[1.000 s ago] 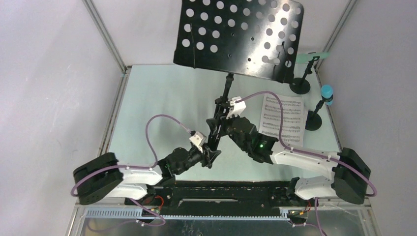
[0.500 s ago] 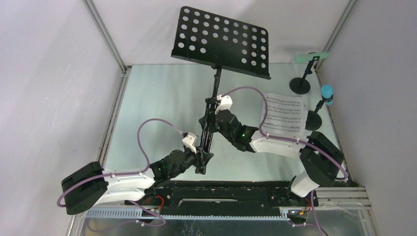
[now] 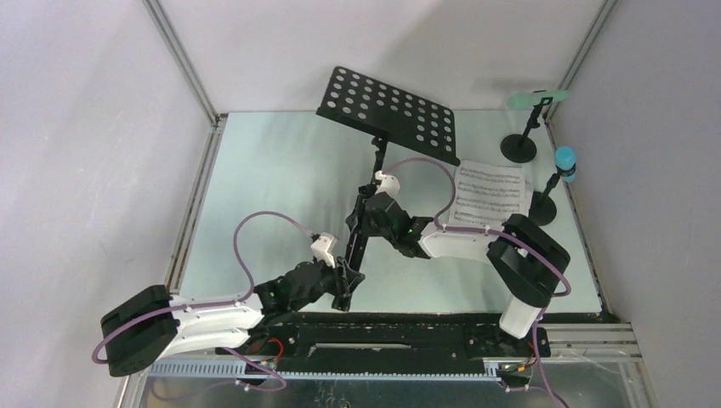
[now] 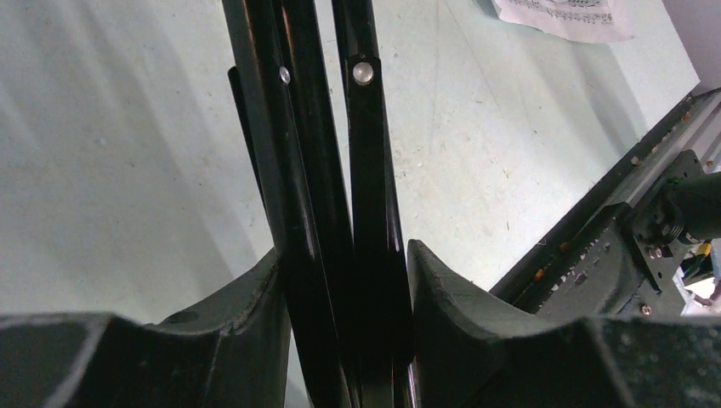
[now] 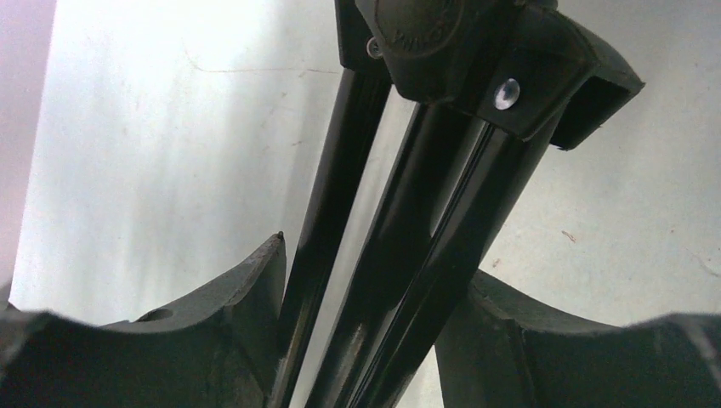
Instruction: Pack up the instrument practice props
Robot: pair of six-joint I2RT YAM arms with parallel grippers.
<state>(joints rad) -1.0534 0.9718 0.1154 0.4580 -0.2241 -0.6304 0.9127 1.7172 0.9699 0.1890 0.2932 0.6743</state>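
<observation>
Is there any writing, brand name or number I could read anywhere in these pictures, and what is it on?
No text here can be read.
On the sheet music: printed staves of notes; any words are too small to read.
On the knob of the music stand: raised lettering, blurred and cut off by the frame, unreadable.
Nothing legible shows anywhere else.

Close view from the right claw (image 5: 374, 263): its two dark fingers (image 5: 246, 297) rise from the bottom corners and clamp a bundle of folded black tubes, the legs of the music rack (image 5: 336, 183). At the top, the tubes meet a black plastic collar (image 5: 442, 38) with a silver rivet (image 5: 507, 93). Behind them lies the pale, lightly scratched counter (image 5: 144, 136).
</observation>
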